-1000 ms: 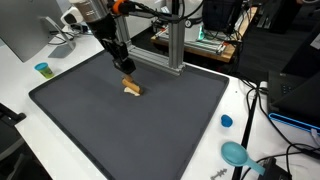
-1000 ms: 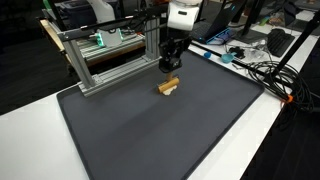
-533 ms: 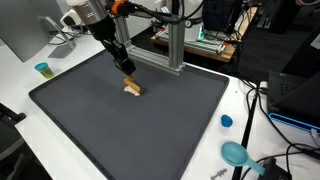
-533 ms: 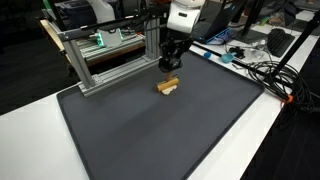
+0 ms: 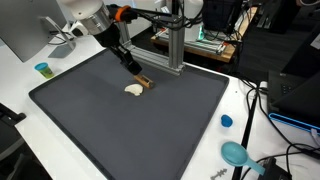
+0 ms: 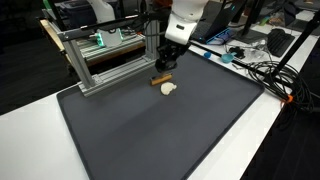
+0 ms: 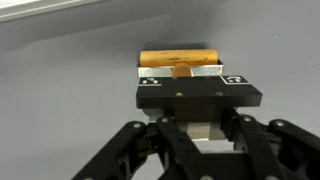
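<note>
My gripper is down at the back of the dark grey mat, near the metal frame. It appears shut on a small brown block, held low over the mat. A small white piece lies on the mat just in front of the block, apart from it. The gripper, brown block and white piece show in both exterior views. In the wrist view the orange-brown block lies crosswise at my fingertips. The white piece is hidden there.
An aluminium frame stands at the mat's back edge, close behind the gripper. A blue cup, a blue cap and a teal object sit on the white table. Cables lie beside the mat.
The gripper has come down slightly with the brown block. The brown block has moved back toward the frame with the gripper, off the white piece, which stays on the mat.
</note>
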